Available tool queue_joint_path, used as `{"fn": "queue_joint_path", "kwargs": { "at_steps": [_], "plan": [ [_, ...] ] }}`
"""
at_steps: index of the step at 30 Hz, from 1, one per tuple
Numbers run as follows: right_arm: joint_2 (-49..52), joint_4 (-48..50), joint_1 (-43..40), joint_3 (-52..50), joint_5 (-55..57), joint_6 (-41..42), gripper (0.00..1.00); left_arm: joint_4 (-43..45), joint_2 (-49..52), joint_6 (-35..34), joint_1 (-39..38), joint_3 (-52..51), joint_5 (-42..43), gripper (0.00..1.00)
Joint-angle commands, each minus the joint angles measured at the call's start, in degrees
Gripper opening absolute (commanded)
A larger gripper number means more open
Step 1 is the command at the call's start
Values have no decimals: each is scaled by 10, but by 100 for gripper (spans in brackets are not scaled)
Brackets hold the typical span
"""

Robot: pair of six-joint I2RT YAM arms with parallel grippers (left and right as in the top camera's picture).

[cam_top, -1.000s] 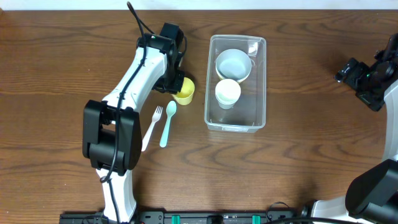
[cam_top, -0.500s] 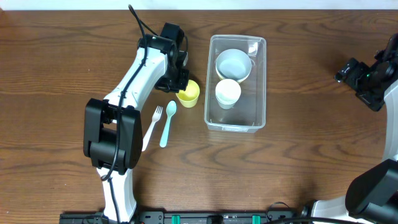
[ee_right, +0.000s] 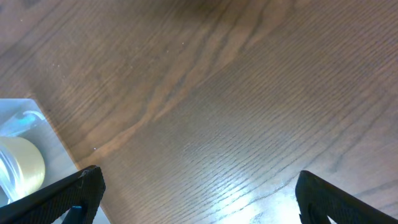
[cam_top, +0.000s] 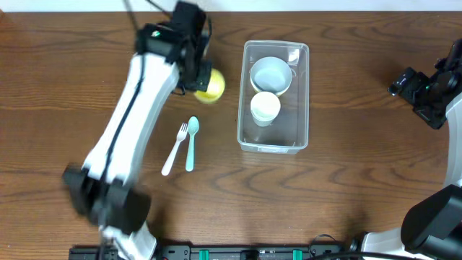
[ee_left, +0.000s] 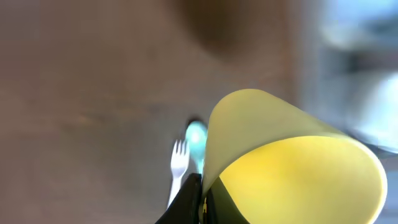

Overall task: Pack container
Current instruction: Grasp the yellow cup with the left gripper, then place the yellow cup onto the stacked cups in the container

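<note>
The clear rectangular container sits right of centre and holds a light blue bowl and a cream cup. My left gripper is shut on the rim of a yellow cup and holds it lifted above the table, left of the container. In the left wrist view the yellow cup fills the lower right of the frame, its rim pinched between my fingers. My right gripper is open and empty at the far right; its fingers hover over bare wood, with the container's corner at the left.
A white plastic fork and a teal spoon lie side by side on the table left of the container. They also show blurred in the left wrist view, fork and spoon.
My left arm has lifted the yellow cup off the table and swung up and back; the arm looks blurred from motion. The right arm has not moved.
</note>
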Motion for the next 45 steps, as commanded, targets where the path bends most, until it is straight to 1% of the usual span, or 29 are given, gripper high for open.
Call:
{"fn": "queue_joint_path", "kwargs": {
  "at_steps": [1, 4, 7, 10, 19, 24, 25, 26, 27, 28, 29, 34, 36, 38, 43, 45],
  "plan": [
    [3, 0, -4, -1, 3, 0, 99, 3, -67, 15, -57, 17, 1, 6],
    [3, 0, -4, -1, 3, 0, 99, 19, -73, 15, -106, 17, 0, 6],
    [3, 0, -4, -1, 3, 0, 99, 45, -47, 15, -147, 15, 0, 6],
    [3, 0, -4, -1, 3, 0, 99, 63, -8, 15, -168, 15, -2, 6],
    [3, 0, -4, -1, 4, -1, 99, 87, 117, 17, -173, 15, -7, 6],
    [3, 0, -4, -1, 3, -1, 99, 84, 147, 17, -174, 15, -7, 7],
    [3, 0, -4, -1, 3, 0, 99, 84, 146, 17, -173, 16, -7, 13],
    [3, 0, -4, -1, 4, 0, 99, 83, 140, 17, -173, 18, -12, 25],
    [3, 0, -4, -1, 3, 0, 99, 80, 132, 17, -173, 21, -21, 41],
    [3, 0, -4, -1, 3, 0, 99, 75, 122, 17, -173, 26, -33, 54],
    [3, 0, -4, -1, 4, 0, 99, 66, 110, 17, -173, 33, -40, 62],
    [3, 0, -4, -1, 4, 0, 99, 28, 23, 16, -160, 59, -69, 69],
    [3, 0, -4, -1, 4, 0, 99, -5, -16, 16, -142, 59, -89, 70],
    [3, 0, -4, -1, 4, 0, 99, -44, -41, 16, -119, 59, -92, 70],
    [3, 0, -4, -1, 3, 0, 99, -158, -54, -4, -40, 43, -92, 70],
    [3, 0, -4, -1, 3, 0, 99, -165, -54, -20, -7, 3, -89, 70]
  ]
}}
